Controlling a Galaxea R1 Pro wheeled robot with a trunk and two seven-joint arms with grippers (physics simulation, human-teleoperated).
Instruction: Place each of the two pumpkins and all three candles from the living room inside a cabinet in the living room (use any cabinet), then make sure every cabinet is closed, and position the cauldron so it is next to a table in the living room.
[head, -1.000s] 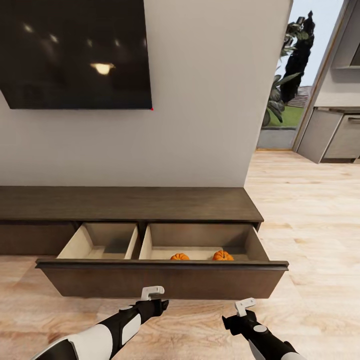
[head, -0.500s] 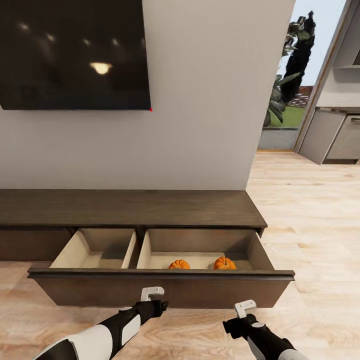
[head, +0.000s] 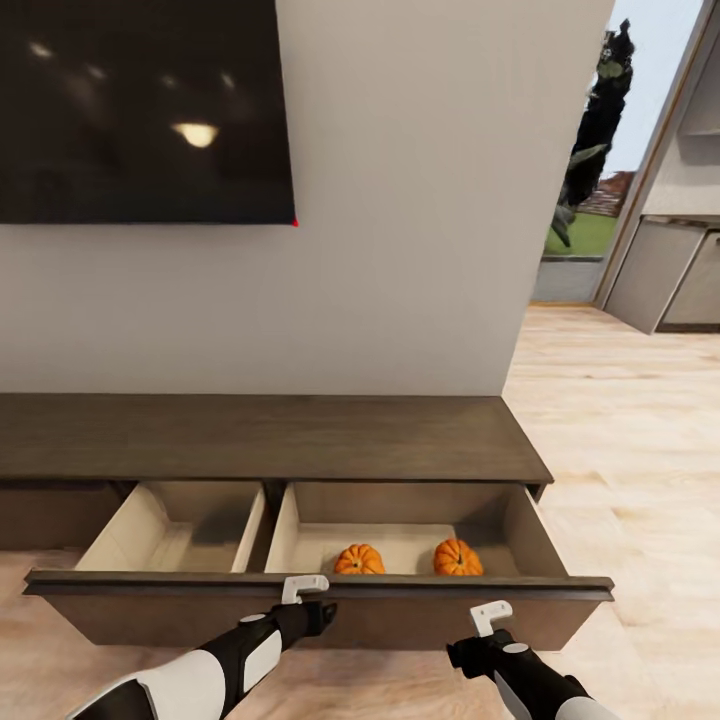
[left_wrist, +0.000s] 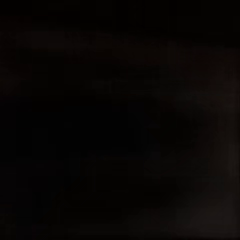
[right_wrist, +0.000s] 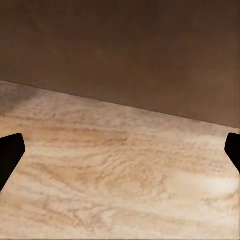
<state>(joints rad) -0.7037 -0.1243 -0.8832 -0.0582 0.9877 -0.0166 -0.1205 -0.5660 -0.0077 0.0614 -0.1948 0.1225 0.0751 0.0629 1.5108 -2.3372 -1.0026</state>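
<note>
Cabinet (head: 270, 437): long dark wooden unit across the middle of the head view, its wide drawer (head: 320, 612) pulled out at the lower centre.
Pumpkins: two in the drawer's right compartment, one (head: 359, 559) left of the other (head: 458, 557), apart.
Left compartment (head: 175, 520): pale inside.
Left gripper (head: 322, 612): bottom centre-left, at the drawer front; cannot tell whether its fingers are apart or together.
Right gripper (right_wrist: 120, 150): fingers spread wide over the wood floor (right_wrist: 120, 180), holding nothing.
Screen (head: 140, 110): black, upper left on the wall.

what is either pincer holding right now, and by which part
The right pincer is open and empty over the floor. The left pincer is at the drawer front; a hold cannot be told.
</note>
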